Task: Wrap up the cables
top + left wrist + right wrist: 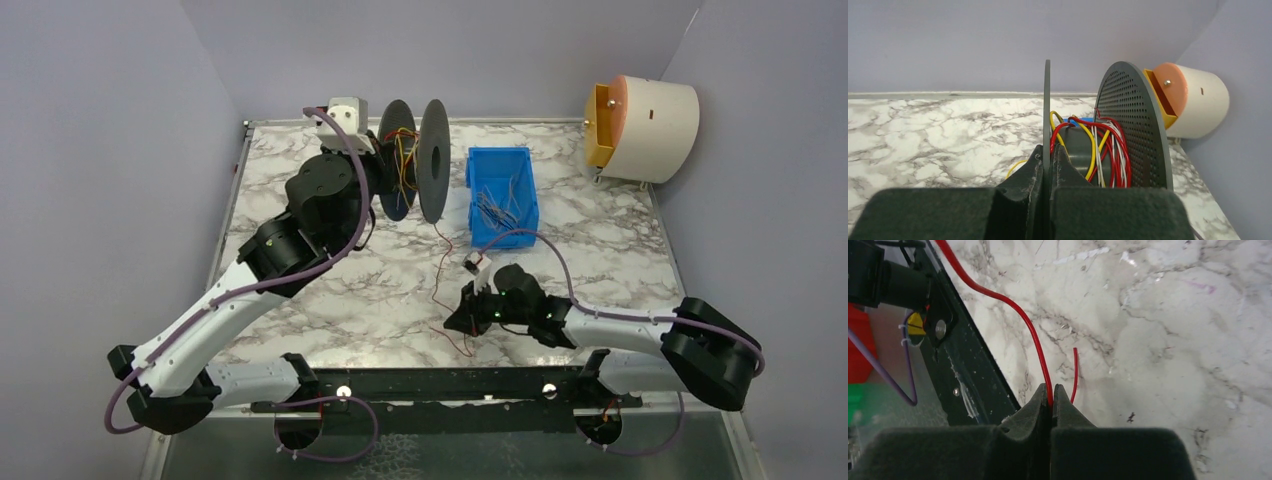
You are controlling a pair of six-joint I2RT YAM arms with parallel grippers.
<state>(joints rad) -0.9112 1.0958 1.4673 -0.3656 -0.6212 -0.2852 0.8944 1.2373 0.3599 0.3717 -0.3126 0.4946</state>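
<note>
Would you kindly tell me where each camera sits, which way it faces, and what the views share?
Top external: above and behind the bases, looking down on the table; both arms whole.
Left wrist: on the left arm, facing the back wall; left gripper shut on a disc of the spool.
Right wrist: on the right arm, facing down at the table's near edge; right gripper shut on a red wire.
Shared: top and left wrist show the spool and cream drum; top and right wrist, the red wire.
</note>
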